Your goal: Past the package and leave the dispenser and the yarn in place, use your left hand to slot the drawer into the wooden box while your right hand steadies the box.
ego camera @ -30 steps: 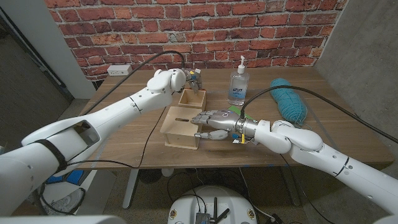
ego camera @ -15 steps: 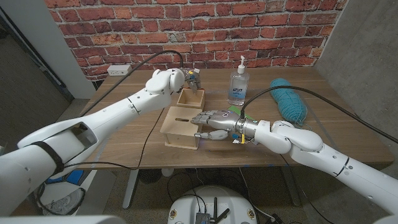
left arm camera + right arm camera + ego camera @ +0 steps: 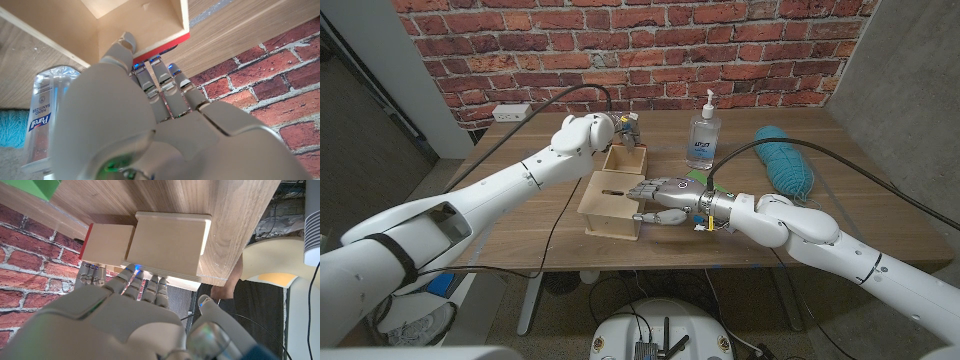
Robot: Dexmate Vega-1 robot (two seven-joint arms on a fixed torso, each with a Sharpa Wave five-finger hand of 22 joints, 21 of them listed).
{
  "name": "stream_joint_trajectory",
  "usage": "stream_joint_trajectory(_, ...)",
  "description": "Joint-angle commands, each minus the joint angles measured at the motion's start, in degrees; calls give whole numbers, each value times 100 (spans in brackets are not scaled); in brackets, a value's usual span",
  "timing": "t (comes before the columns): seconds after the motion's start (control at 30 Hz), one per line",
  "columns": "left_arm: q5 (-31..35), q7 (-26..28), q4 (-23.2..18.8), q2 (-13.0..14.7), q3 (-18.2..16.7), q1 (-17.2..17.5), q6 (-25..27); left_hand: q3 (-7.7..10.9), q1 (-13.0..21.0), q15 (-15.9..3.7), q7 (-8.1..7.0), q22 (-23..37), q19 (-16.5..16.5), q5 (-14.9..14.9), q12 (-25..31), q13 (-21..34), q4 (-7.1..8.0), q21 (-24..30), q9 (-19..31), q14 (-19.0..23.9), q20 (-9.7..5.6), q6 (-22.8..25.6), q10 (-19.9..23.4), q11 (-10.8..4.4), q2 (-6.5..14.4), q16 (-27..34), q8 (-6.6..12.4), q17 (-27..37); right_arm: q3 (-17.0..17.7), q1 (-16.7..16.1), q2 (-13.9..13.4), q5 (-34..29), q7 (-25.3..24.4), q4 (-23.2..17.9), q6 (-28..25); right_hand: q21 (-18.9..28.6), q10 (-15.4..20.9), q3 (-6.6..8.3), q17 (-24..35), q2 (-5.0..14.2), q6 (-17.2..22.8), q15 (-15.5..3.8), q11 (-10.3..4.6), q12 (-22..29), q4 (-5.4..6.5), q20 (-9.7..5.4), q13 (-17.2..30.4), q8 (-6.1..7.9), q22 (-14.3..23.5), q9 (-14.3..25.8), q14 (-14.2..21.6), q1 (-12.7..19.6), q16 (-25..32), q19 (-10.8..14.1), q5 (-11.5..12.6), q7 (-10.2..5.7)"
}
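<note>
The open-topped drawer (image 3: 628, 160) with a red front lies just beyond the wooden box (image 3: 610, 207), near its far right corner. My left hand (image 3: 621, 127) is at the drawer's far end. In the left wrist view its thumb (image 3: 122, 44) sits inside the drawer (image 3: 145, 22) and its fingers (image 3: 160, 75) reach the red front from outside, pinching that end wall. My right hand (image 3: 669, 194) rests at the box's right side, fingers laid on its top and thumb against its side. The right wrist view shows those fingers (image 3: 142, 282) at the box (image 3: 170, 242), with the drawer (image 3: 107, 242) beyond.
A clear pump dispenser (image 3: 703, 136) stands right of the drawer, and teal yarn (image 3: 786, 160) lies farther right. A green package (image 3: 37, 187) sits on the table to the right of the drawer. The box stands close to the table's near edge (image 3: 650, 262). A brick wall backs the table.
My left hand has shifted a little to the left and back at the drawer's far end. The drawer has shifted slightly with it; the box and my right hand have not visibly moved.
</note>
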Motion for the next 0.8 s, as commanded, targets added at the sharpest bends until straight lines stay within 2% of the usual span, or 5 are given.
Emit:
stream_joint_trajectory(0.03,-57,22,20,-2,-29,37,-45,-34,163,-653,52,16,-23,24,22,30,-8,2,20,434,-854,112,192,-170,194,12,28,52,-24,10,39,8,30,8,-40,48,36,39,6,644,28,-537,17,37,25,-635,5,35,12,18,19,-58,25,53,29,52)
stream_joint_trajectory(0.37,-96,25,9,-6,-36,66,-17,-44,166,-653,60,16,-24,27,16,31,-7,2,21,433,-852,110,181,-171,199,9,25,53,-40,45,52,61,106,25,-66,51,39,39,11,639,23,-533,21,38,24,-630,5,33,12,18,22,-60,26,66,30,59)
stream_joint_trajectory(0.8,-25,-105,-171,167,-58,98,63,-55,168,-654,60,16,-23,29,20,32,-6,2,22,429,-850,109,195,-172,205,4,22,53,-51,42,49,55,142,-22,-105,54,40,32,16,623,27,-528,37,38,20,-618,6,34,12,18,23,-63,26,79,28,65)
